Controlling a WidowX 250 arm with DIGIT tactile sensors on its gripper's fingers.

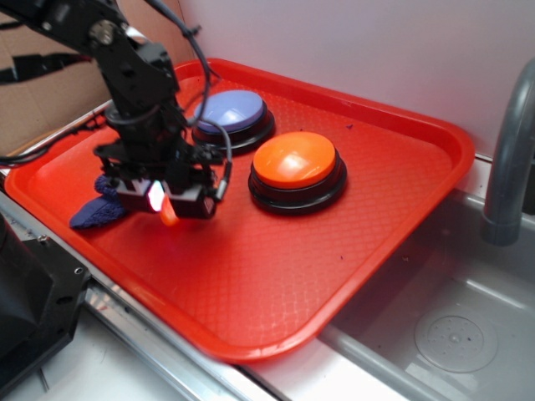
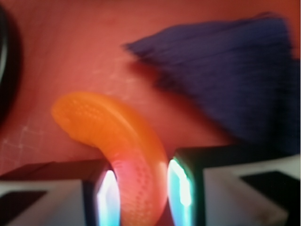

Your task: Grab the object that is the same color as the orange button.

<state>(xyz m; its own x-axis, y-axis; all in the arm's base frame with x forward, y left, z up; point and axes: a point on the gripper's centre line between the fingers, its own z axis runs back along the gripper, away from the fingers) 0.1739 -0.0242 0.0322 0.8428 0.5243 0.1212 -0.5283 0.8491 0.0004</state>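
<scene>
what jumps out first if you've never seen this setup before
The big red tray fills the scene, with an orange button at its middle and a lavender-blue button behind it. At the left, the black arm's tool straddles a glossy orange crescent, beside a dark blue cloth.

The orange crescent (image 2: 124, 155) is small, glossy and finely dimpled, curved like a citrus segment. One end sits between the jaws, the other arcs out over the red surface, towards the orange button (image 1: 296, 170). That button is large and round, with an orange domed top on a black base, standing upright.
</scene>
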